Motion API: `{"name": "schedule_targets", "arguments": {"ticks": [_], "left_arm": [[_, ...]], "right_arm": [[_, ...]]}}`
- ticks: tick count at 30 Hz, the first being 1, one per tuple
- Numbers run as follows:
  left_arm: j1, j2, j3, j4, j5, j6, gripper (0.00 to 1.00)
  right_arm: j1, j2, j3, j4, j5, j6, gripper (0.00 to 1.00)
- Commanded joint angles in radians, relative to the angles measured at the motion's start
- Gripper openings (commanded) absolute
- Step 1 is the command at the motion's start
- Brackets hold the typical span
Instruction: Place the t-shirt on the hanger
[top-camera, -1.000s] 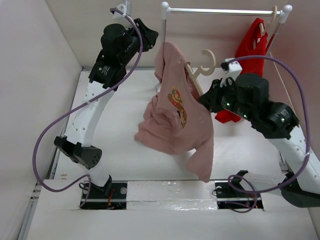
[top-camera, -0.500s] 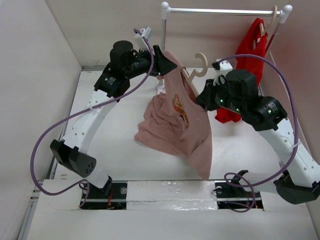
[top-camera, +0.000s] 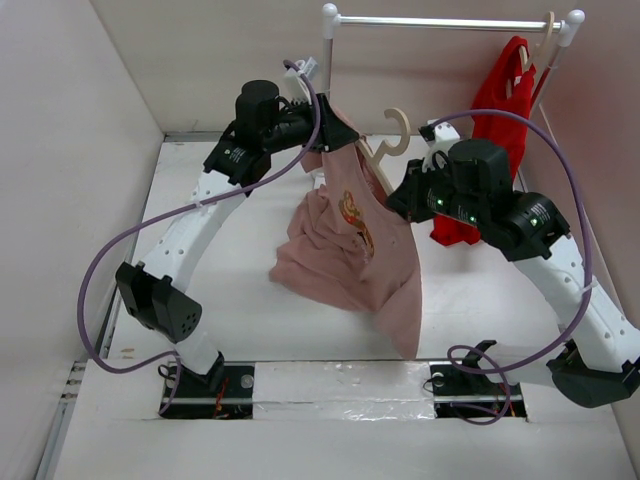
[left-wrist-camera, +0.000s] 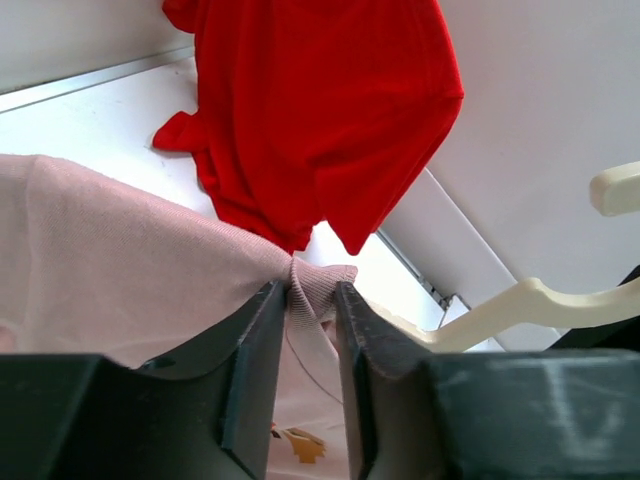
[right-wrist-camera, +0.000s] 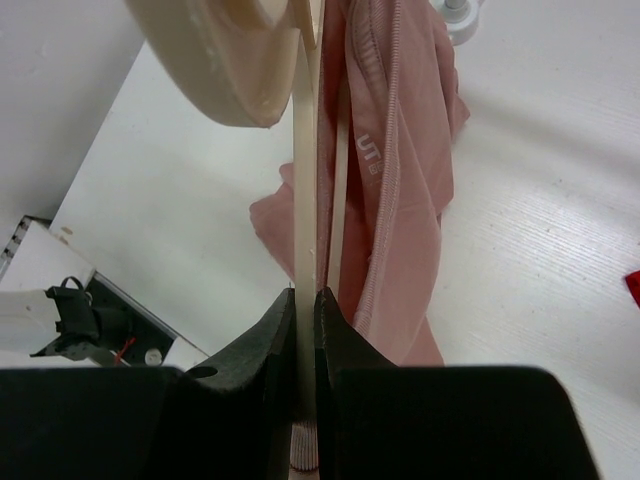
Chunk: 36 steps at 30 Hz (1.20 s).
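The dusty pink t-shirt (top-camera: 350, 240) hangs in the air over the table, its lower part draped down. My left gripper (top-camera: 338, 132) is shut on the shirt's ribbed collar edge (left-wrist-camera: 312, 285) and holds it up at the top. The cream wooden hanger (top-camera: 385, 150) sits partly inside the neck, hook pointing up. My right gripper (top-camera: 400, 195) is shut on a thin hanger arm (right-wrist-camera: 305, 230), with the pink cloth (right-wrist-camera: 400, 180) right beside it. The hanger also shows in the left wrist view (left-wrist-camera: 520, 305).
A white clothes rail (top-camera: 440, 20) runs along the back. A bright red garment (top-camera: 495, 110) hangs on another hanger at its right end and shows in the upper middle of the left wrist view (left-wrist-camera: 320, 110). Side walls close in left and right.
My left gripper has moved down and right with the collar, towards the hanger. My right gripper has barely moved and still holds the hanger.
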Motion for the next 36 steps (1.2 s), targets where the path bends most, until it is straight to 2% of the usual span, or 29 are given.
{"name": "schedule_targets", "arguments": {"ticks": [1, 4, 6, 9, 18, 25, 26, 29, 30, 32, 34, 36], "left_arm": [[-0.006, -0.004, 0.056, 0.047, 0.028, 0.011, 0.23], [-0.006, -0.006, 0.056, 0.051, 0.029, 0.011, 0.14], [-0.006, -0.006, 0.053, 0.055, 0.026, 0.008, 0.11], [-0.006, -0.012, 0.051, 0.061, 0.029, 0.006, 0.0], [-0.006, -0.05, 0.082, 0.036, 0.049, 0.035, 0.0], [-0.006, -0.059, 0.077, -0.034, 0.091, 0.106, 0.0], [-0.006, -0.055, 0.098, -0.05, 0.076, 0.144, 0.0], [-0.148, 0.002, 0.248, -0.252, -0.122, 0.3, 0.0], [-0.169, 0.02, 0.276, -0.308, -0.139, 0.343, 0.0], [-0.17, 0.022, 0.243, -0.294, -0.194, 0.319, 0.0], [-0.17, -0.05, 0.177, -0.202, -0.256, 0.301, 0.08], [-0.17, -0.093, 0.111, -0.166, -0.378, 0.281, 0.13]], "right_arm": [[-0.004, -0.021, 0.011, 0.116, -0.015, -0.006, 0.0], [-0.004, -0.018, 0.006, 0.119, -0.018, -0.009, 0.0], [-0.004, -0.016, 0.0, 0.122, -0.018, -0.007, 0.0], [-0.004, -0.016, -0.004, 0.126, -0.015, -0.012, 0.0], [-0.036, -0.006, -0.063, 0.144, -0.017, -0.026, 0.0], [-0.046, 0.054, -0.04, 0.161, 0.018, -0.033, 0.0], [-0.046, 0.069, -0.032, 0.164, 0.021, -0.032, 0.0], [-0.046, 0.092, -0.005, 0.187, 0.028, -0.024, 0.0], [-0.046, 0.106, 0.005, 0.188, 0.028, -0.023, 0.0], [-0.046, 0.115, 0.028, 0.195, 0.028, -0.021, 0.0], [-0.046, 0.111, 0.028, 0.201, 0.028, -0.02, 0.0], [-0.046, 0.105, 0.025, 0.201, 0.055, -0.02, 0.0]]}}
